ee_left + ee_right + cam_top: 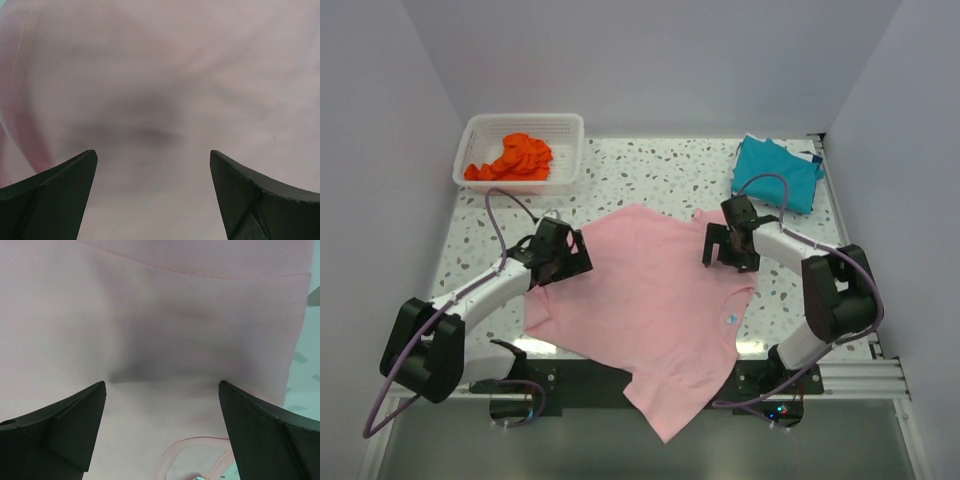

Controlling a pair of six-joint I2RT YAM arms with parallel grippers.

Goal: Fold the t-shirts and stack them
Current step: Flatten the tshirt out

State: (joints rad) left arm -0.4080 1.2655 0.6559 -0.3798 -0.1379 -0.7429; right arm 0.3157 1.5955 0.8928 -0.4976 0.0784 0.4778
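1. Left gripper [152,155] is closest to its own camera. Its two black fingers are spread wide apart and hold nothing.
2. Right under it is the pink t-shirt [160,75], soft and blurry. I cannot tell if the fingers touch the cloth.
3. Right gripper [161,385] looks the same. Its fingers are spread wide, it holds nothing, and pink cloth lies below it. A bit of speckled worktop [306,365] shows past the shirt's edge.
4. From above, the pink t-shirt [640,300] lies spread out in the middle of the worktop [650,175]. One corner hangs over the near edge, between the two arm bases.
5. The left gripper [560,255] is over the shirt's left edge. The right gripper [728,250] is over its upper right part.
6. A teal t-shirt [775,172] sits folded in the far right corner, close to the pink one.
7. An orange-red t-shirt [515,158] lies crumpled inside a white basket [570,165] in the far left corner.
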